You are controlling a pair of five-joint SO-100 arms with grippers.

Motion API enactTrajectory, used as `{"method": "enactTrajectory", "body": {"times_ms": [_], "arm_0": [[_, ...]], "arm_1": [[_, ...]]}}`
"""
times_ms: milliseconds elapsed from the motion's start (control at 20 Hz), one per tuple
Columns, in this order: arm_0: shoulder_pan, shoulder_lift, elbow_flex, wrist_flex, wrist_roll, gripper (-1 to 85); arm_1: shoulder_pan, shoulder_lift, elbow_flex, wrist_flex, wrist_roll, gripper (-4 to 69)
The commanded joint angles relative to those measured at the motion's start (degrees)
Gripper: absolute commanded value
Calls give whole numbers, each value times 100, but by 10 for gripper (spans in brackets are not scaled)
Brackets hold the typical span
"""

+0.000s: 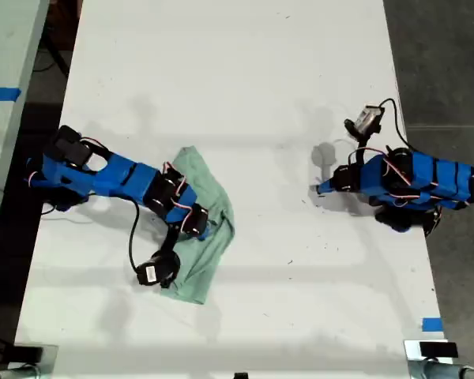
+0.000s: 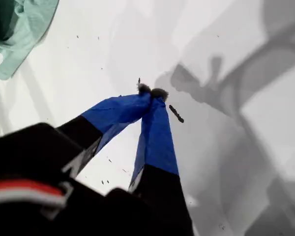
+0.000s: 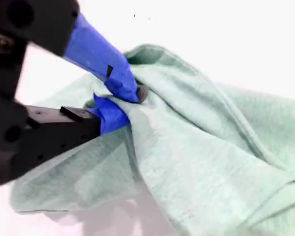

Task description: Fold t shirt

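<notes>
Pinched in my second gripper (image 3: pixel 125 101), the bunched mint t shirt (image 1: pixel 209 237) lay on the white table (image 1: pixel 245 71) at the exterior view's left; my first gripper (image 2: pixel 151 92) hung closed and empty, well apart.

Both arms are built of bright blue printed shells with black servo blocks between them, and thin red, white and black wires loop along the links. My first gripper (image 2: pixel 151 93) has blue-taped fingers on a black body with a red and white stripe. My second gripper (image 3: pixel 123 96) likewise wears blue tape over black
</notes>
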Motion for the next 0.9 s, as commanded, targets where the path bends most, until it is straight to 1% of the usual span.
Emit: {"method": "enactTrajectory", "body": {"times_ms": [0,50,200,350,450,600,700,750,800,850], "arm_0": [[-132,167,-387,-185,193,302],[-105,325,-378,-185,299,357],[-18,1090,-369,-185,396,272],[26,2013,-360,-158,457,267],[-141,2566,-299,-88,686,250],[-457,2839,-272,229,870,242],[-545,3015,-246,545,853,236],[-721,3322,-79,791,765,206],[-1063,3867,439,905,659,138],[-1608,4465,1187,914,712,51]], "arm_1": [[18,70,343,9,-97,-14],[26,70,343,9,-97,-14],[44,70,343,9,-97,-14],[53,70,343,9,-97,-14],[70,70,343,9,-97,-14],[70,70,343,9,-97,-14],[70,70,343,9,-97,-14],[70,70,343,9,-97,-14],[70,70,343,9,-97,-14],[70,70,343,9,-97,-14]]}}
